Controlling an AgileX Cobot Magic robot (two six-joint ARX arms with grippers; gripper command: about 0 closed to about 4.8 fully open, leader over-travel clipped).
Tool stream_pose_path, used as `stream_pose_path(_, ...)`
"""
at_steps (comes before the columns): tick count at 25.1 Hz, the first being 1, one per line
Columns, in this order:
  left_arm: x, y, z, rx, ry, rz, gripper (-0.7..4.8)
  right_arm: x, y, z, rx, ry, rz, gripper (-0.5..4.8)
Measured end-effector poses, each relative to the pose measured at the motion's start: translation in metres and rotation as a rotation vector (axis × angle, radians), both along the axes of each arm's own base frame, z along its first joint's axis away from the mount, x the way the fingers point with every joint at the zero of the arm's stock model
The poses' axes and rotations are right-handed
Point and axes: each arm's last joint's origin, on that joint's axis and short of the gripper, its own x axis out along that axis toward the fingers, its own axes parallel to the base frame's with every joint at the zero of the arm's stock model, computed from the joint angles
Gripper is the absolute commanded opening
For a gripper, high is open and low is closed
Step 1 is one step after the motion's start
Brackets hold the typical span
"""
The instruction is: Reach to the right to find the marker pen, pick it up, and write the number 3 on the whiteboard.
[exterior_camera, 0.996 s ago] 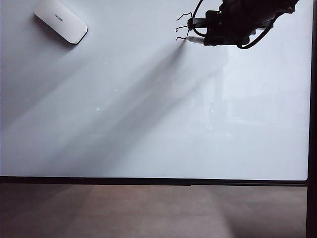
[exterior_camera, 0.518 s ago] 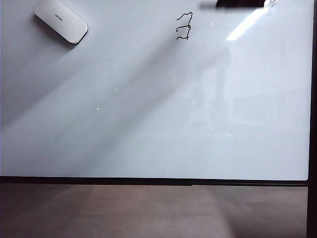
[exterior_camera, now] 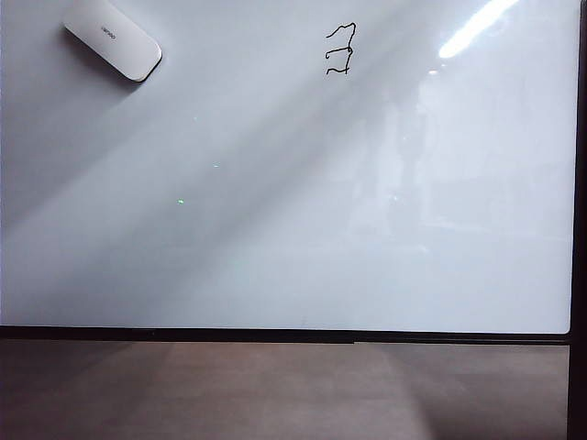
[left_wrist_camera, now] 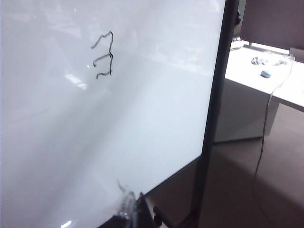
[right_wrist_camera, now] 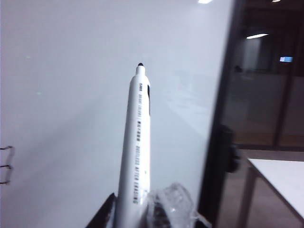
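Observation:
The whiteboard (exterior_camera: 293,211) fills most of the exterior view, and neither gripper shows there. The number 3 (exterior_camera: 341,49), a thin shaky black figure, stands near the board's top, right of centre. It also shows as the number 3 (left_wrist_camera: 103,56) in the left wrist view and at the picture's edge as the number 3 (right_wrist_camera: 5,165) in the right wrist view. My right gripper (right_wrist_camera: 138,214) is shut on the marker pen (right_wrist_camera: 136,152), whose dark tip is lifted off the board. My left gripper (left_wrist_camera: 134,213) hangs by the board's framed corner, fingertips together, holding nothing.
A white oblong eraser (exterior_camera: 112,38) lies on the board's upper left. The thin black frame (exterior_camera: 293,335) borders a brown-grey surface (exterior_camera: 275,390) below. Beyond the board's side edge stand a white table (left_wrist_camera: 266,71) and a hanging cable (left_wrist_camera: 263,137).
The right arm with the pen has pulled away from the 3 and left the exterior view past its top edge. The whole 3 now shows uncovered.

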Motion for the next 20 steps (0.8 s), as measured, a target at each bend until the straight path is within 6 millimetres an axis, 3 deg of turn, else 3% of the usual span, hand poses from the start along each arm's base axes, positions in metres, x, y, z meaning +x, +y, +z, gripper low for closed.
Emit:
stream_pose_path(3, -0.011, 0.009, 0.008, -0.026, -0.031, 0.000, -0.05, -0.011, -0.005, 0.001, -0.021, -0.005, 0.049, 0.40)
stream_pose_path(6, -0.042, 0.035, 0.020, -0.055, -0.084, 0.007, -0.05, -0.030, -0.007, -0.001, -0.049, 0.012, 0.182, 0.41)
stream_pose_path(9, -0.065, 0.056, 0.019, -0.036, -0.116, 0.064, -0.05, -0.035, -0.006, -0.013, -0.038, 0.134, 0.267, 0.40)
stream_pose_path(14, -0.106, 0.091, -0.027, -0.075, -0.156, 0.102, -0.05, -0.033, -0.005, -0.036, -0.006, 0.278, 0.292, 0.40)
stream_pose_path(15, -0.110, 0.095, -0.033, -0.088, -0.173, 0.108, -0.05, -0.032, -0.004, -0.040, -0.009, 0.297, 0.293, 0.40)
stream_pose_path(18, -0.116, 0.100, -0.080, -0.031, -0.098, 0.103, -0.05, -0.030, -0.002, -0.065, -0.059, 0.344, 0.327, 0.40)
stream_pose_path(20, -0.114, 0.097, -0.096, -0.038, -0.036, 0.074, -0.05, -0.033, -0.003, -0.083, -0.064, 0.323, 0.338, 0.40)
